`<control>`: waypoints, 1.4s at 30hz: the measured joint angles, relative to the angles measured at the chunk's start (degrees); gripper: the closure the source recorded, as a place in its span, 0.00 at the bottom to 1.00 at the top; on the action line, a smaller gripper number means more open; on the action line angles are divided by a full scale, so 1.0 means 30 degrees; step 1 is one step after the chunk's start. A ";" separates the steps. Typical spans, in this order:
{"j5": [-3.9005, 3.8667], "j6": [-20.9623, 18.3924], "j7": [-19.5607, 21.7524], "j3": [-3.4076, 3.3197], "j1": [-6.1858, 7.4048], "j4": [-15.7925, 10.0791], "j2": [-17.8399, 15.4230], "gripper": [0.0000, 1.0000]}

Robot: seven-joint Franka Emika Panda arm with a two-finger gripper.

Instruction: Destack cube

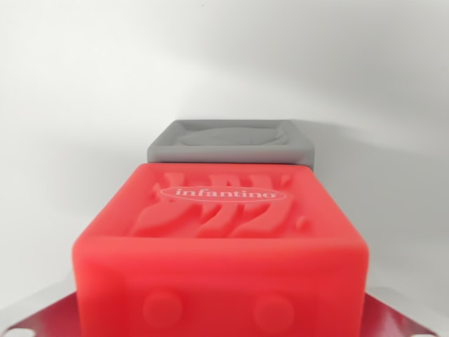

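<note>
Red soft plastic fills the lower half of the wrist view: a red cube (221, 246) sits at the 6 o'clock position, close to the lens, its top face turned up toward the camera. That face carries raised wavy ridges and an oval badge reading "infantino" (223, 193). Its near side, facing the viewer, shows two shallow round bumps low down, one toward 7 o'clock and one toward 5 o'clock.

Directly behind it, toward 12 o'clock, a grey cube (231, 142) shows only its top face and a thin strip of its front edge; the top has a recessed, rounded relief. The red block hides the rest, so whether the two touch cannot be told.

The grey cube rests against a plain white surface (77, 105) that runs across the whole upper frame, with a soft shadow to the grey cube's 3 o'clock side.

Shiny metal parts (42, 316) reflecting red peek from the bottom corners at 7 and 5 o'clock. They look like the fingertips, one on each side of the red cube, so the jaws seem about a cube's width apart.
</note>
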 joint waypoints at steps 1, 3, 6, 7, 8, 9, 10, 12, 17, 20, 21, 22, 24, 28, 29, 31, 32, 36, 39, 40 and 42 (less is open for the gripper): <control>0.0000 0.0000 0.0000 0.0000 0.0000 0.0000 0.0000 1.00; 0.0000 0.0000 0.0000 0.0000 0.0000 0.0000 0.0000 1.00; 0.0000 0.0000 0.0000 0.0000 0.0000 0.0000 0.0000 1.00; 0.0000 0.0000 0.0000 0.0000 0.0000 0.0000 0.0000 1.00; 0.0000 0.0000 0.0000 -0.0001 0.0000 0.0000 0.0000 1.00; 0.0000 0.0000 0.0000 -0.0001 0.0000 0.0000 0.0000 1.00; 0.0000 0.0000 0.0000 -0.0001 0.0000 0.0000 0.0000 1.00; 0.0000 0.0000 0.0000 -0.0001 0.0000 0.0000 0.0000 1.00; 0.0000 -0.0002 0.0000 -0.0001 -0.0001 -0.0001 0.0000 1.00; 0.0000 -0.0011 0.0000 -0.0001 -0.0001 -0.0001 -0.0005 1.00; 0.0000 -0.0018 0.0000 -0.0001 -0.0001 -0.0001 -0.0015 1.00; 0.0000 -0.0028 0.0000 -0.0001 -0.0001 -0.0001 -0.0033 1.00; 0.0000 -0.0063 0.0000 -0.0001 -0.0001 -0.0004 -0.0089 1.00; 0.0000 -0.0171 0.0000 -0.0001 -0.0001 -0.0023 -0.0254 1.00; 0.0000 -0.0219 0.0000 0.0000 -0.0001 -0.0029 -0.0306 1.00; 0.0000 -0.0337 0.0000 0.0000 -0.0002 -0.0041 -0.0422 1.00; 0.0000 -0.0393 0.0000 0.0000 -0.0001 -0.0049 -0.0488 1.00; 0.0001 -0.0662 0.0000 0.0000 -0.0002 -0.0093 -0.0805 1.00; 0.0001 -0.0831 0.0000 0.0000 -0.0002 -0.0110 -0.0998 1.00; 0.0001 -0.0897 0.0000 0.0001 -0.0002 -0.0121 -0.1081 1.00; 0.0002 -0.1056 0.0000 0.0004 -0.0002 -0.0144 -0.1266 1.00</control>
